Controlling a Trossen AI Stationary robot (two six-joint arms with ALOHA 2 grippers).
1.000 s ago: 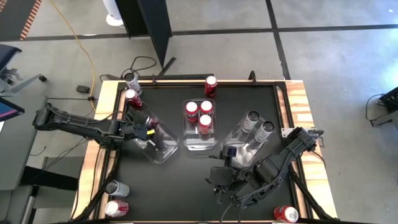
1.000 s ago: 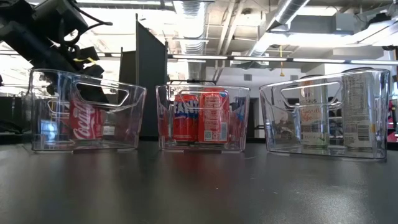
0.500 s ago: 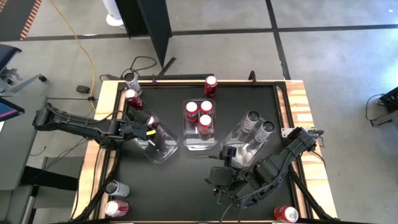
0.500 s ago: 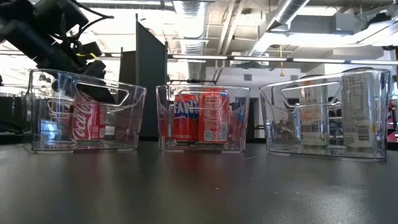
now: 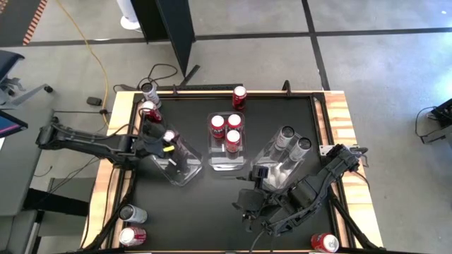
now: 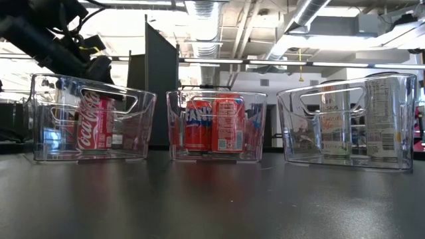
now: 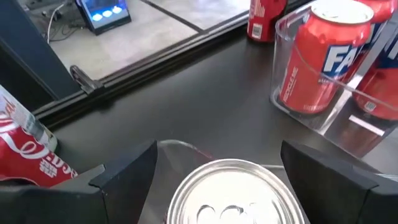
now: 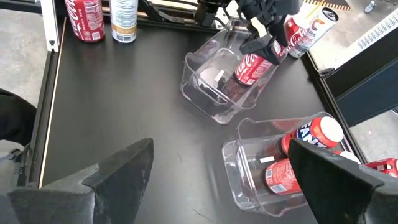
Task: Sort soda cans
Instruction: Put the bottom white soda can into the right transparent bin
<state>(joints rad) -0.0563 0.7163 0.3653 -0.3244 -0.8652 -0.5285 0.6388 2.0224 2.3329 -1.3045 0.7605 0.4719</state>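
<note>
A black table [image 5: 212, 201] with wooden side edges carries three clear bins: the middle bin [image 5: 227, 159], a left bin [image 5: 185, 169] and a right bin [image 5: 272, 173] flanking it. Loose soda cans stand directly on the table: one [image 5: 239, 97] behind the middle bin, others at the table's corners [image 5: 132, 236] [image 5: 323, 243].

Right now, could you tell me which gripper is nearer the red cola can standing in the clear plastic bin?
Left. The left gripper is just above that can; the right gripper waits across the table.
</note>
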